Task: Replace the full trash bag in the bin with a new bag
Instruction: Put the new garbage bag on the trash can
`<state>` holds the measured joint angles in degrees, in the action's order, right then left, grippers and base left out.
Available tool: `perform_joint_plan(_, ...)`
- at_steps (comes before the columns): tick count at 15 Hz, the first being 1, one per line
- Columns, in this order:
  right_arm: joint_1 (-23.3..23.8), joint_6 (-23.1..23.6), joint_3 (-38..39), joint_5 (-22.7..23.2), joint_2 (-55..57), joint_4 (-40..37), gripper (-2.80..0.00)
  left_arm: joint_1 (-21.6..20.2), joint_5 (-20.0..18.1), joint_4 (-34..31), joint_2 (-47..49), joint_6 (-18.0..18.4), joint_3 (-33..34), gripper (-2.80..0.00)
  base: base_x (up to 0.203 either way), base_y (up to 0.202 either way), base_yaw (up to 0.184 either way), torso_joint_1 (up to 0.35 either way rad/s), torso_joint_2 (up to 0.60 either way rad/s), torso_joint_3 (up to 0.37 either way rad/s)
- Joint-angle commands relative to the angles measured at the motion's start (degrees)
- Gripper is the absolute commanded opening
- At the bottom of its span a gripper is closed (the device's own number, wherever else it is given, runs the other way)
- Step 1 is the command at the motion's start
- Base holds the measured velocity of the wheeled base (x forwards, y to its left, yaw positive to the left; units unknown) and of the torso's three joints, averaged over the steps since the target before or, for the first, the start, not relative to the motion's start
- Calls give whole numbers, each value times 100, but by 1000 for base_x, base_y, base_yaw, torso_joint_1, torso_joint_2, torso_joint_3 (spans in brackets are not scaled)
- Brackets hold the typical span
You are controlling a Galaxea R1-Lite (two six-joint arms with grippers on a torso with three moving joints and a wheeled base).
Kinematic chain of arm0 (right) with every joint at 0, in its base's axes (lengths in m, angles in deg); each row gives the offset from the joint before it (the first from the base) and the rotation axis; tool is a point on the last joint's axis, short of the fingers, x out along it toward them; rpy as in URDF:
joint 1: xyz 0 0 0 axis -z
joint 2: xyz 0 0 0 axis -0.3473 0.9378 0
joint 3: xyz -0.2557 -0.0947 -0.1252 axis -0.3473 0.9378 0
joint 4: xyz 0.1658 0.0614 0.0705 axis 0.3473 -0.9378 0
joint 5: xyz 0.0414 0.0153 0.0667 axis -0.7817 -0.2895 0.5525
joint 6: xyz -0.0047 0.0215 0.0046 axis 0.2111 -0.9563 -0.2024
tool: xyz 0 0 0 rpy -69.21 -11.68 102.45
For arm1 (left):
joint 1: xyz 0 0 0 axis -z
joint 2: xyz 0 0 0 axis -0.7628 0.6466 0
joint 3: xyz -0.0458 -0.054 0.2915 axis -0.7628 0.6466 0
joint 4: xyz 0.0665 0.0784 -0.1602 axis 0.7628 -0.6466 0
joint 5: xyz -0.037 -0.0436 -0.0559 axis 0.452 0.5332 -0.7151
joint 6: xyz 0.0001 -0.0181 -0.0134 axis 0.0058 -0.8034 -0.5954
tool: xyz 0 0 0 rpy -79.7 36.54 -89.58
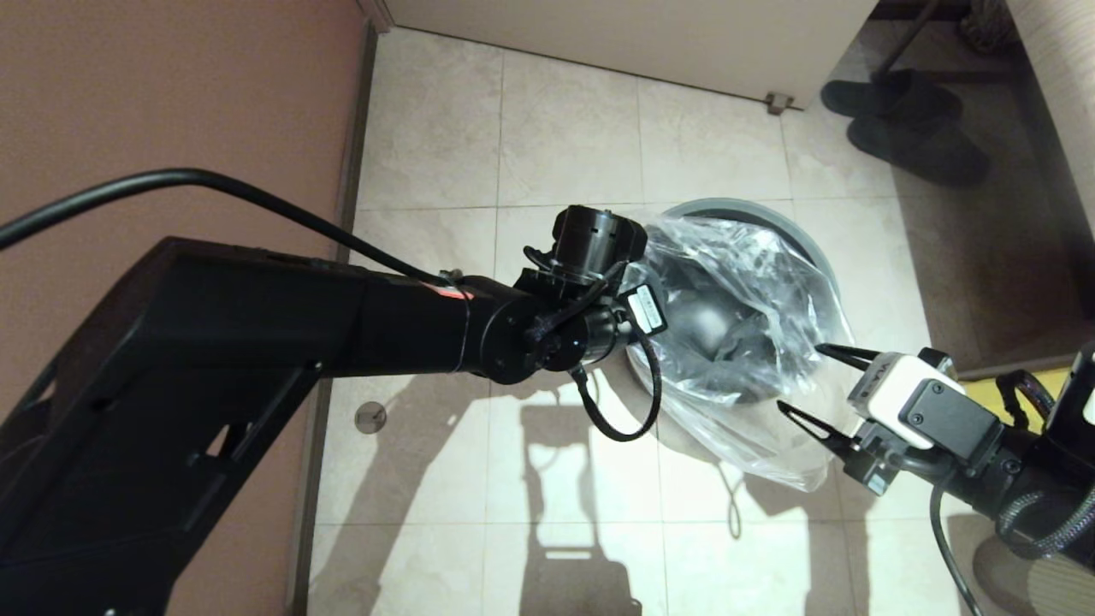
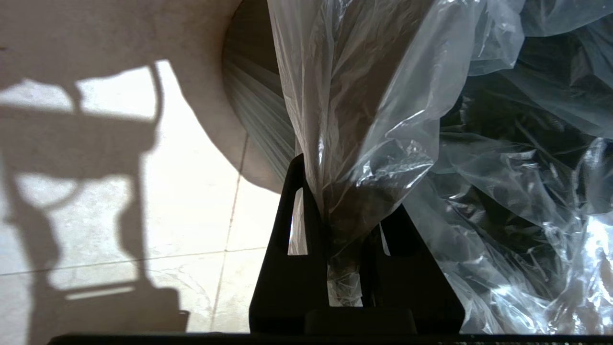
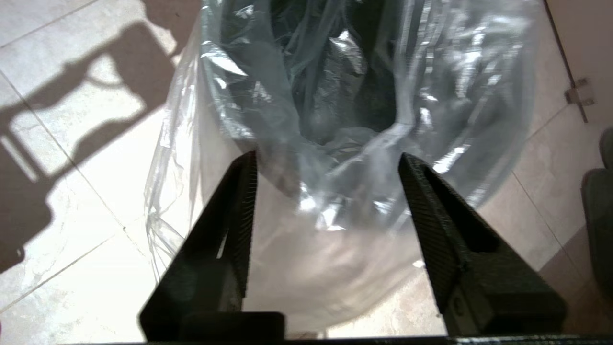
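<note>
The bin (image 1: 737,206) stands on the tiled floor, its grey rim showing at the far side. The new bag (image 1: 757,359), clear and crinkly, is draped over the bin's mouth and hangs down its near side. My left gripper (image 2: 347,191) is at the bin's left edge, shut on a bunched fold of the new bag (image 2: 364,120), beside the bin's ribbed wall (image 2: 254,110). My right gripper (image 1: 800,377) is open at the bin's near right, its fingers on either side of the loose bag edge (image 3: 330,211) without pinching it. The bin's inside shows dimly through the plastic.
A brown wall (image 1: 171,103) runs along the left. A door with a stopper (image 1: 778,103) closes off the far side. Dark slippers (image 1: 907,120) lie on a darker mat (image 1: 984,282) at the right. A floor drain (image 1: 370,417) sits near the wall.
</note>
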<state>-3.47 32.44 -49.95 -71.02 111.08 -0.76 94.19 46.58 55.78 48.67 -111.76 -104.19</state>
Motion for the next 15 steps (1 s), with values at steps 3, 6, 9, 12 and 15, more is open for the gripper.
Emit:
perform_joint_plan(3, -32, 24, -44, 34, 288, 131, 0, 89, -9, -93, -276, -70, 33, -280, 0, 0, 0, 0, 0, 0)
perform_joint_plan(6, 8, 24, -170, 29, 695, 595, 0, 147, -23, -97, -413, -70, 146, -280, 0, 0, 0, 0, 0, 0)
perform_joint_plan(9, 22, -102, -487, 8, 889, 892, 0, 263, -30, -88, -584, -141, 380, -280, 0, 0, 0, 0, 0, 0)
perform_joint_plan(12, 23, -152, -832, -18, 1024, 893, 0, 342, -30, -85, -671, -184, 524, -280, 0, 0, 0, 0, 0, 0)
perform_joint_plan(15, 50, -231, -1092, -99, 1051, 886, 0, 400, -30, -79, -686, -194, 638, -280, 0, 0, 0, 0, 0, 0)
